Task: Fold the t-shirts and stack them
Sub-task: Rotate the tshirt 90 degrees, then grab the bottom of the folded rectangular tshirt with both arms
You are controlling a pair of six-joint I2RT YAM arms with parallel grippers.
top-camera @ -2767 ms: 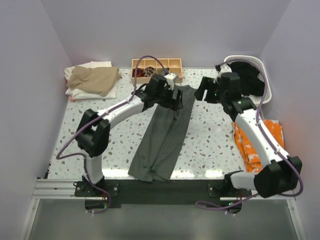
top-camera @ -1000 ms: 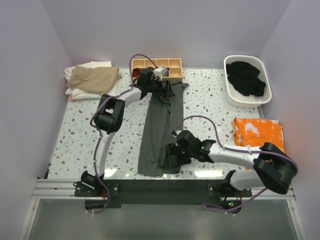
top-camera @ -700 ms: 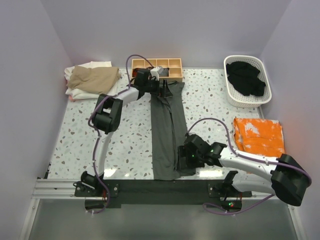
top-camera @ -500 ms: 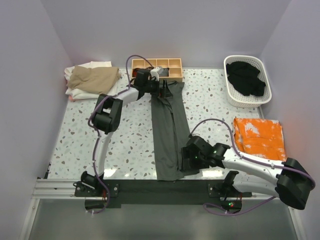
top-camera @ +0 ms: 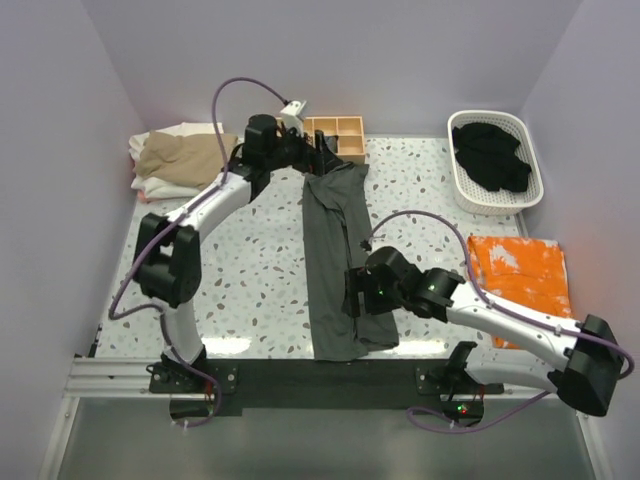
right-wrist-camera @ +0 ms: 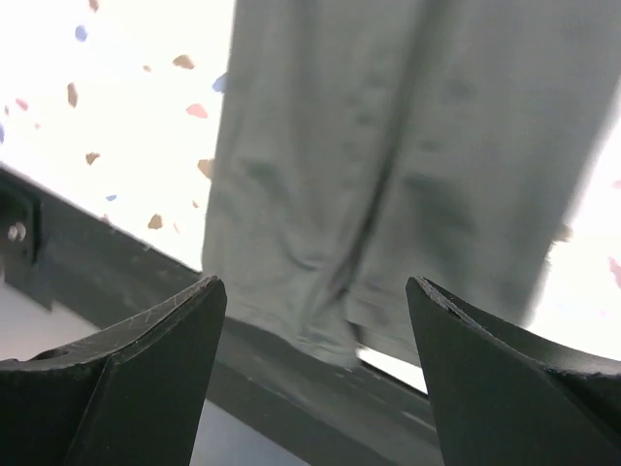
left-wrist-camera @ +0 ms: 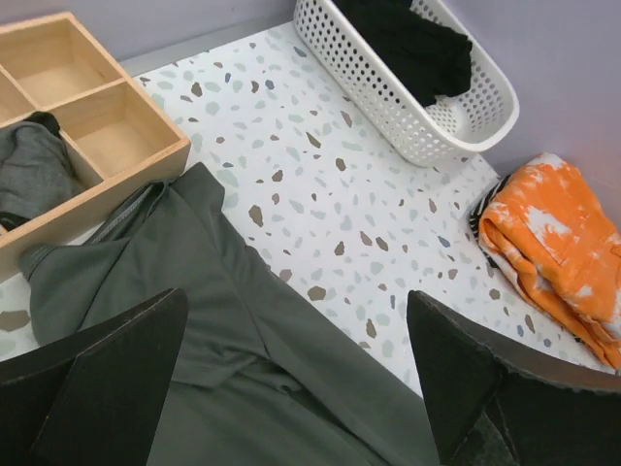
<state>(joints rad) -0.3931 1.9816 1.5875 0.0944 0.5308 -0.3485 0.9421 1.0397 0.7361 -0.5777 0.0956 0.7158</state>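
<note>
- Grey t-shirt (top-camera: pixel 335 250) lies mid-table (top-camera: pixel 250 270) as a long narrow strip: collar end far, by the wooden tray (top-camera: pixel 345 135), hem right at the near edge.
- Left hand (top-camera: pixel 320 152) hangs over the collar end, jaws wide, nothing in them. The wrist view shows cloth below.
- Right hand (top-camera: pixel 362 290) hangs over the lower half, jaws also wide and empty. Its camera looks down on the hem.
- My read: the lengthwise fold is done and the cross fold comes next.
- Pinch all layers at once. The strip shows a seam line down its length, so a shallow bite risks lifting the top layer only.
- Grab the hem near its corners, not the middle, or the end will droop and bunch.
- The hem looks rumpled on its right side, so flatten it or bite past the wrinkle.
- Carry the end low and straight along the strip's axis. It leans a little, so follow that line, not the table edge.
- Use the other hand to pin the opposite end so the strip doesn't drag.
- The finished piece should go on the tan and white stack (top-camera: pixel 185 160), far left.
</note>
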